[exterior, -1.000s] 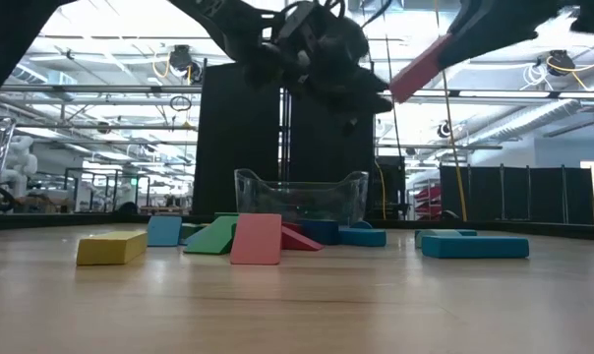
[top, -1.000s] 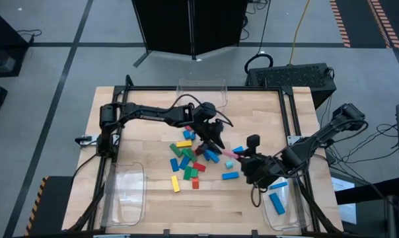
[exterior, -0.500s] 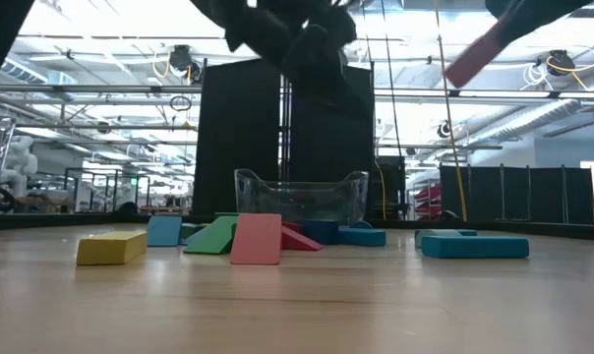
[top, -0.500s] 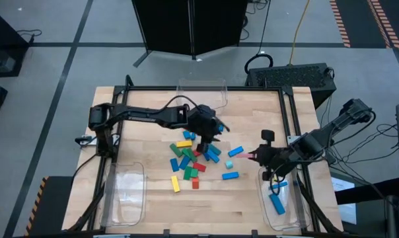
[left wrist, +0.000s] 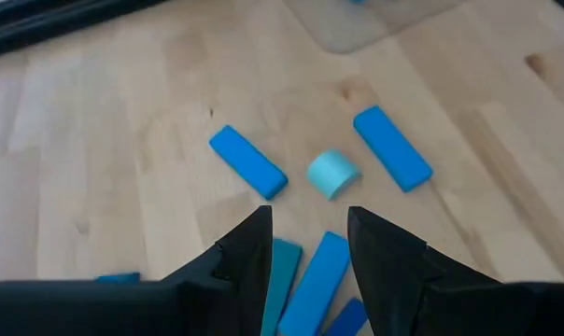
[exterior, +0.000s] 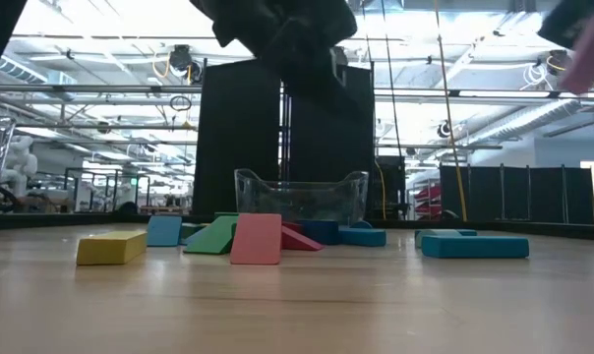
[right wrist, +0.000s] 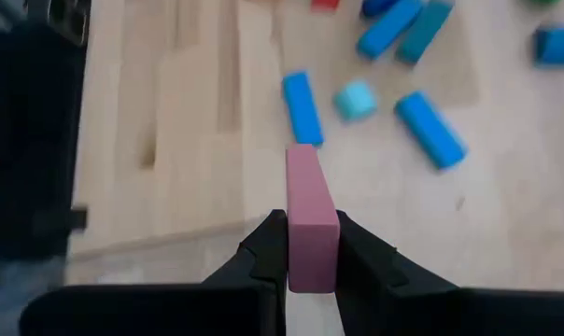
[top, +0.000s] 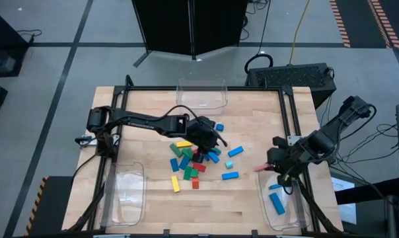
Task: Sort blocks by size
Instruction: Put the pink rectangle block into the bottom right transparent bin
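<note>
Clamped between the fingers of the right pincer (right wrist: pixel 312 245) is a pink bar (right wrist: pixel 310 217), held lengthwise and lifted clear of the tabletop (top: pixel 252 106). In the high view this pincer (top: pixel 271 163) sits at the edge of the tabletop nearest the right bin (top: pixel 279 201), with the pink bar (top: pixel 261 166) sticking out toward the heap of blocks (top: pixel 193 160). Two blue bars (top: pixel 277 200) are seen lying inside that bin. In the low view the pink bar (exterior: pixel 587 54) is seen high up, far to the side of the heap.

The left pincer (top: pixel 209 140) is held over the heap, at its side nearest the back bin (top: pixel 201 92). Its fingers (left wrist: pixel 249 257) are parted with nothing between them, and through the gap a blue bar (left wrist: pixel 317 285) and a teal bar (left wrist: pixel 282 271) are seen lying side by side. Just beyond the fingers a cyan cube (left wrist: pixel 331 174) is flanked by two more blue bars (left wrist: pixel 247 161), one on each side and apart from it.

The remaining blocks are bunched in the middle of the tabletop: a yellow bar (top: pixel 183 143), green pieces (top: pixel 188 174), red pieces (top: pixel 199 166) and further blue ones. A second yellow bar (top: pixel 175 183) lies at the side of the heap toward the left bin (top: pixel 127 192). The cyan cube (top: pixel 229 163) and two blue bars (top: pixel 230 176) lie apart from the heap, toward the right bin.
</note>
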Available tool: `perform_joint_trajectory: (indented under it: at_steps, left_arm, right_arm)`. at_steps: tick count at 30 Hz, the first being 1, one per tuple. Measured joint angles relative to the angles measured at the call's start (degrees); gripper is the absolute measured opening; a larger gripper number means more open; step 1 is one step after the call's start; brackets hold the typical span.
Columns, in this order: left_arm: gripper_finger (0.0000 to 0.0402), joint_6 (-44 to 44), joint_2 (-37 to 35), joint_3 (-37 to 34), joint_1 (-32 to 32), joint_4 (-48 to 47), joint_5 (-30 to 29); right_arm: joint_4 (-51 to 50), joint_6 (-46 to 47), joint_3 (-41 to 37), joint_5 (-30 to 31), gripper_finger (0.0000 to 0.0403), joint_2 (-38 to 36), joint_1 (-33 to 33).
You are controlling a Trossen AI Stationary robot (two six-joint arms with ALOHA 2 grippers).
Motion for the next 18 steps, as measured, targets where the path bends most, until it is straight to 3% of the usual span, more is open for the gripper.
perform_joint_trajectory:
  at_steps: [18]
  left_arm:
    - [0.0143,-3.06,-0.04,-7.83,0.26,3.54,1.48]
  right_arm:
    - [-1.9,20.12,-3.51,-1.96,0.005,0.83,14.5]
